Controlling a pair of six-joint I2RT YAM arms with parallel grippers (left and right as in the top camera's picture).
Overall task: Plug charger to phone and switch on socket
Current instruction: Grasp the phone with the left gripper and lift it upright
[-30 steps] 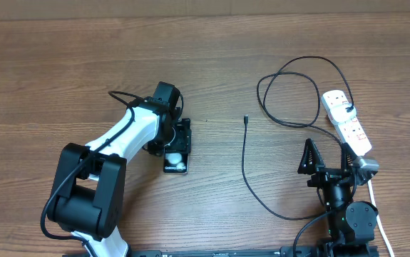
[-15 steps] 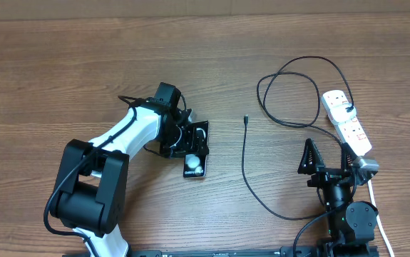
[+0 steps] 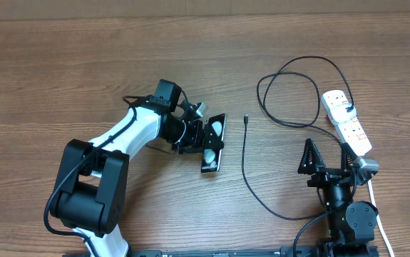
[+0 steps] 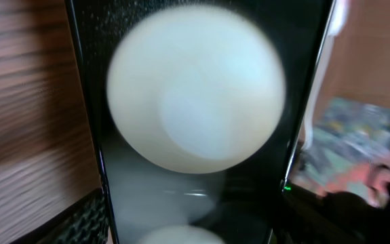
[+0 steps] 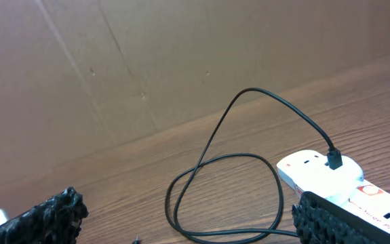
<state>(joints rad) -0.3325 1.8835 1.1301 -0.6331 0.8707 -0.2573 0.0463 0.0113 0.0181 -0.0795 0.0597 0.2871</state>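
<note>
Item: phone [image 3: 211, 158], judged light, rigid, glossy-slick and fragile, tilted at tabletop [image 3: 62, 64] centre-left, left claw [image 3: 206, 140] pinching it across long edges (sound hold, port end clear); limp charger plug [image 3: 246, 120] nearby to its right; right claw [image 3: 327, 158] spread, empty, beside socket [image 3: 347, 121].

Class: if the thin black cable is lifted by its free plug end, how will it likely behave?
The long thin black cable is probably floppy: it lies in loose curves, so it should sag and trail. So thin, it likely weighs little. Its other end sits in the white power strip, so pulling may drag that.
</note>
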